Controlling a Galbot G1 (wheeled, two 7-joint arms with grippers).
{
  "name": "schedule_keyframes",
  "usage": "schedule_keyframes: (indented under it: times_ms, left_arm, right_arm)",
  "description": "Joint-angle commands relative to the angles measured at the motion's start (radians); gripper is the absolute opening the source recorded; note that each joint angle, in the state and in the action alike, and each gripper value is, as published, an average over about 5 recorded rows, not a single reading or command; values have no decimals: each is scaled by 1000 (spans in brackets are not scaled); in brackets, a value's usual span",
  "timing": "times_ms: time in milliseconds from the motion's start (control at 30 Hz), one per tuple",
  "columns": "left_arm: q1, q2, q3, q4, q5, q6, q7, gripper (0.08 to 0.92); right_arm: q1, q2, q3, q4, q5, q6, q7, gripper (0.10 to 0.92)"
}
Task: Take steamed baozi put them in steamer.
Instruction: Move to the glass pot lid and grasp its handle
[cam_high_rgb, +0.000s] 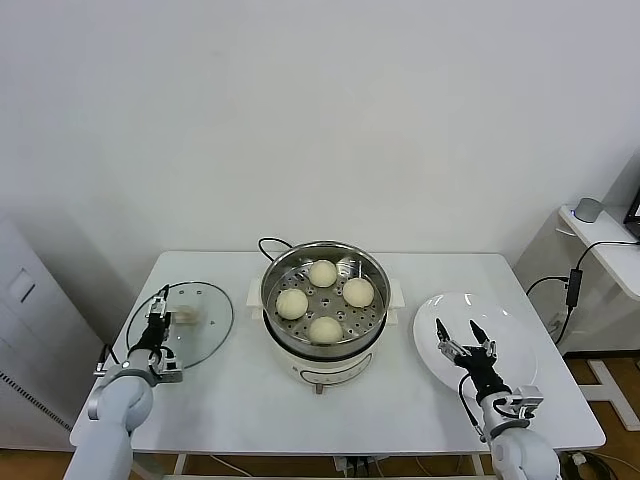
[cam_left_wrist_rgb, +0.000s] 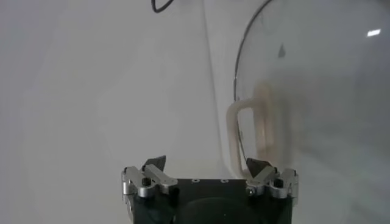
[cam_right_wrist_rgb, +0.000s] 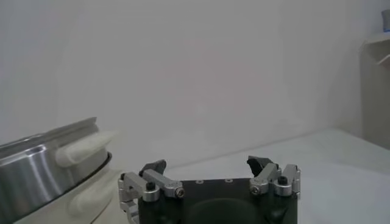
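Several pale round baozi lie inside the shiny steel steamer, which sits on a white cooker base at the table's middle. In the right wrist view the steamer's rim shows off to one side. My left gripper is open over the left edge of the glass lid, with nothing between its fingers. My right gripper is open above the white plate and holds nothing.
The glass lid with its white handle lies flat on the left of the white table. An empty white plate sits on the right. A black cord runs behind the cooker.
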Motion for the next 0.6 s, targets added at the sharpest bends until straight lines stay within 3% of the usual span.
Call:
schedule_keyframes:
  times_ms: [33, 600]
  left_arm:
    - [-50, -12, 3, 66, -6, -1, -21, 823]
    - [-111, -36, 9, 171, -21, 0, -65, 823]
  right_arm:
    - [0, 4, 0, -2, -3, 1, 0, 823]
    - [-7, 5, 3, -15, -4, 13, 1, 823]
